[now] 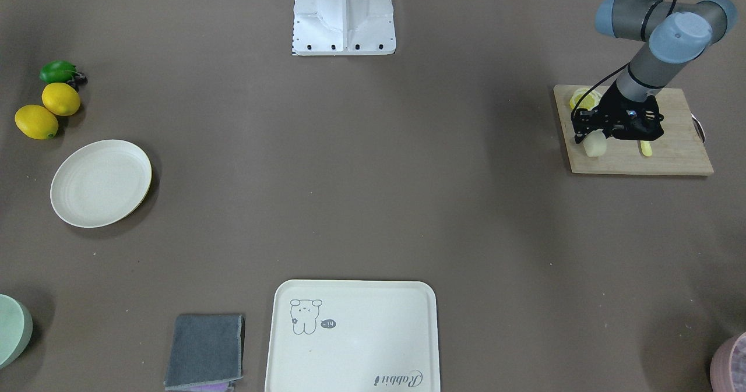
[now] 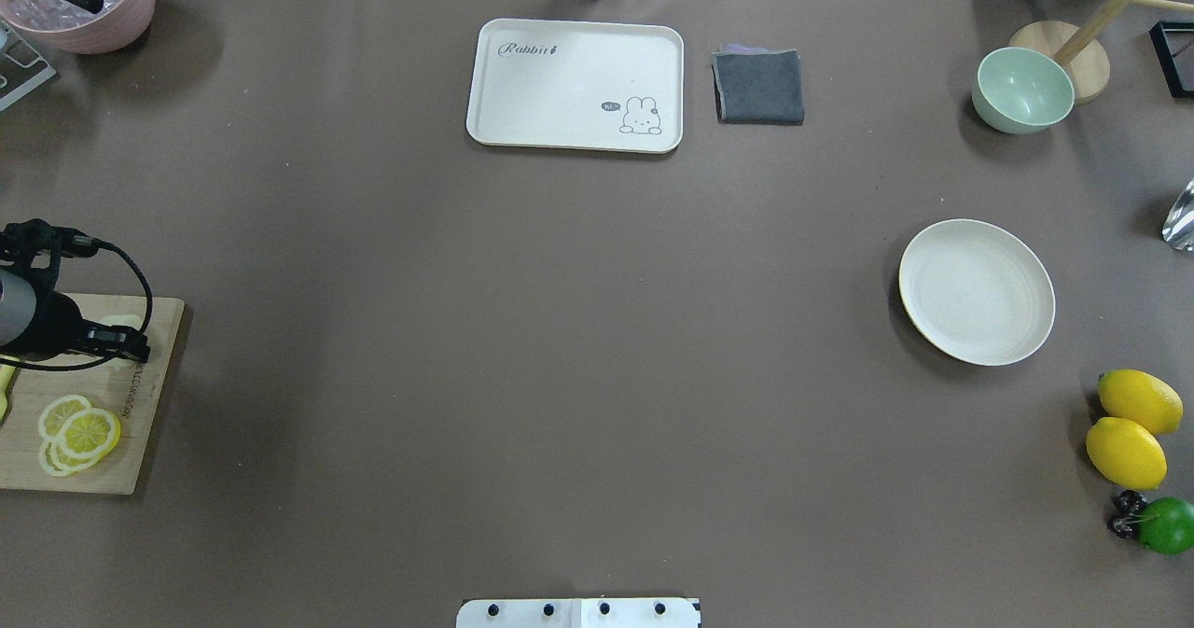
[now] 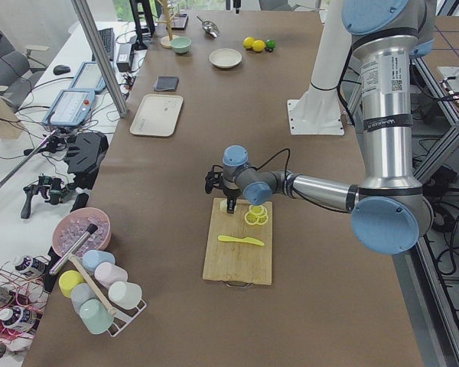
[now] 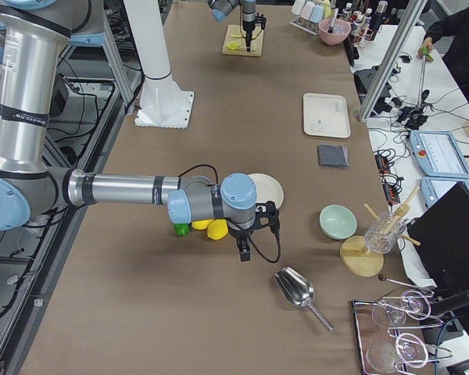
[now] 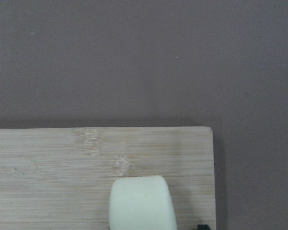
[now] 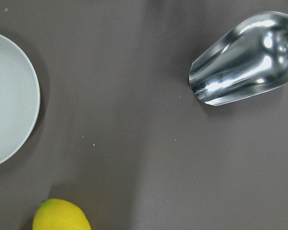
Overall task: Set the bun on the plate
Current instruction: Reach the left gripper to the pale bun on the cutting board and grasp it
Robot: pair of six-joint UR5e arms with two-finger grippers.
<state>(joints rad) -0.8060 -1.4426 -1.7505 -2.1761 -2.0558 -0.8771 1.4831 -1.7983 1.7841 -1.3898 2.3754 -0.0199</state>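
Observation:
The bun [image 1: 597,146] is a small pale cream block lying on the wooden cutting board [image 1: 670,159]; the left wrist view shows the bun [image 5: 142,203] near the board's corner. My left gripper [image 1: 590,140] hangs low over it, open, its fingers beside the bun with a gap showing. The round cream-white plate [image 1: 101,183] sits far across the table, also seen in the overhead view as the plate [image 2: 977,291]. My right gripper [image 4: 241,250] hovers near the plate [image 6: 9,96]; whether it is open or shut I cannot tell.
Lemon slices [image 2: 79,432] and a yellow knife [image 1: 645,147] share the board. Two lemons [image 1: 46,109] and a lime [image 1: 58,71] lie beside the plate. A rabbit tray [image 1: 352,336], grey cloth [image 1: 205,351], green bowl [image 2: 1022,90] and metal scoop [image 6: 247,57] are around.

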